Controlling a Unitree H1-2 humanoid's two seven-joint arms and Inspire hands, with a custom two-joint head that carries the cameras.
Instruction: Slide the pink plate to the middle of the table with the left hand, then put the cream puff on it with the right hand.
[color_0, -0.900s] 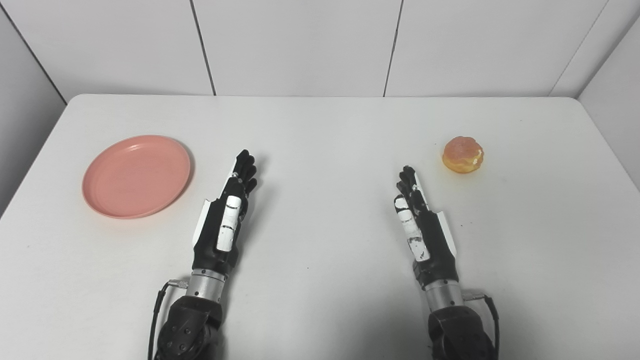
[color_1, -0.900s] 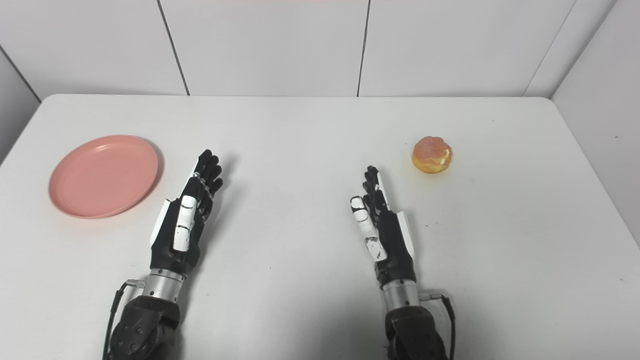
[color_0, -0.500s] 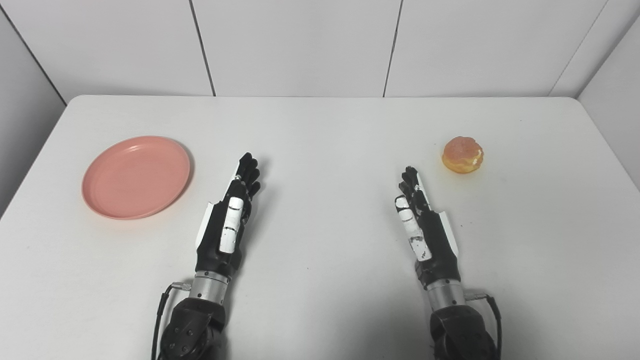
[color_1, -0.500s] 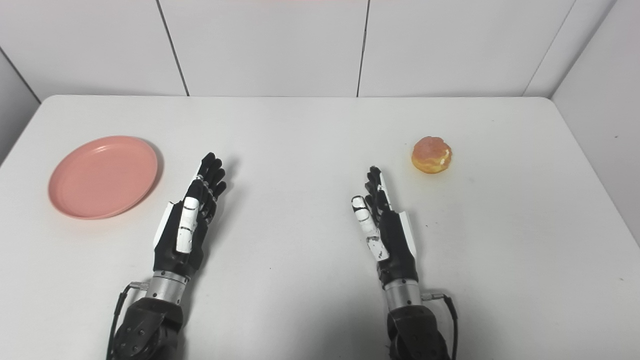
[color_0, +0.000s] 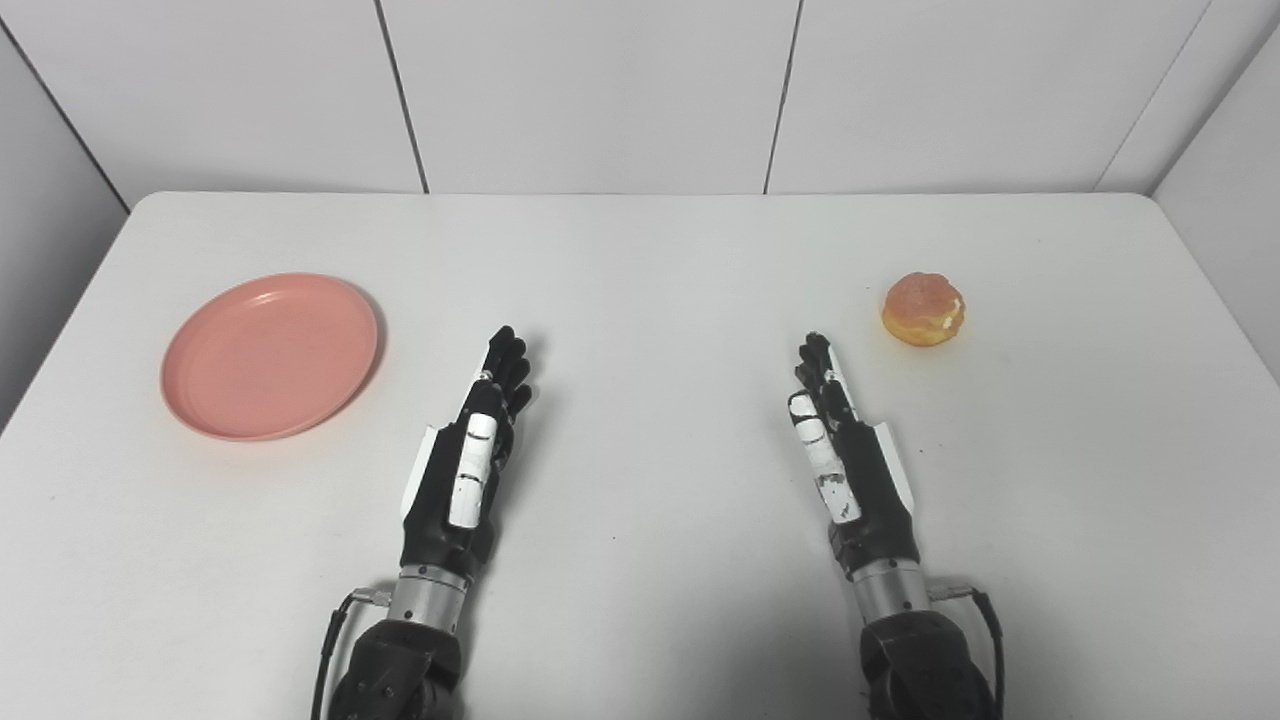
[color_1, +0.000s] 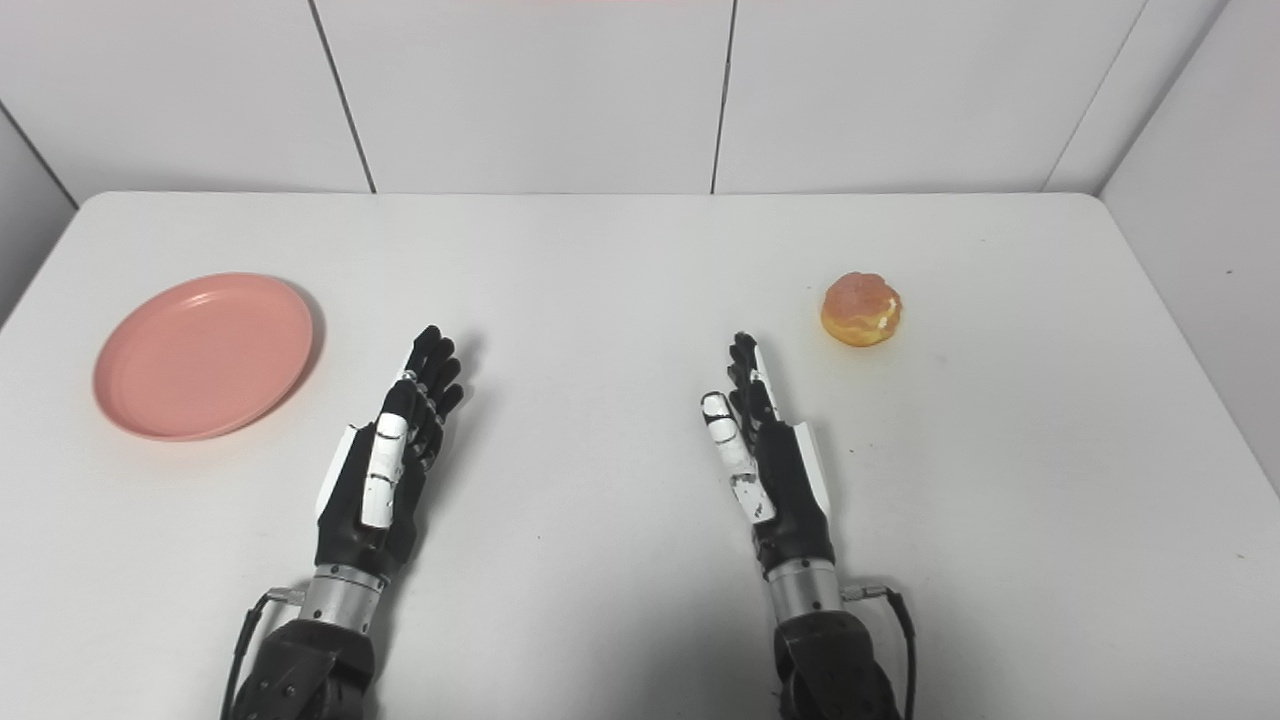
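Note:
The pink plate (color_0: 270, 354) lies flat on the left part of the white table (color_0: 640, 260), with nothing on it. The cream puff (color_0: 923, 309) sits on the right part of the table. My left hand (color_0: 468, 462) is open, fingers straight and pointing away, on edge over the table to the right of the plate and apart from it. My right hand (color_0: 845, 450) is open in the same pose, near and to the left of the cream puff, not touching it. Both hands hold nothing.
White wall panels (color_0: 600, 90) rise behind the table's far edge, and side walls close in at left and right. The table's bare middle lies between my two hands.
My left hand has drawn back toward me and slightly to the right, away from the plate. My right hand, the plate and the cream puff have stayed put.

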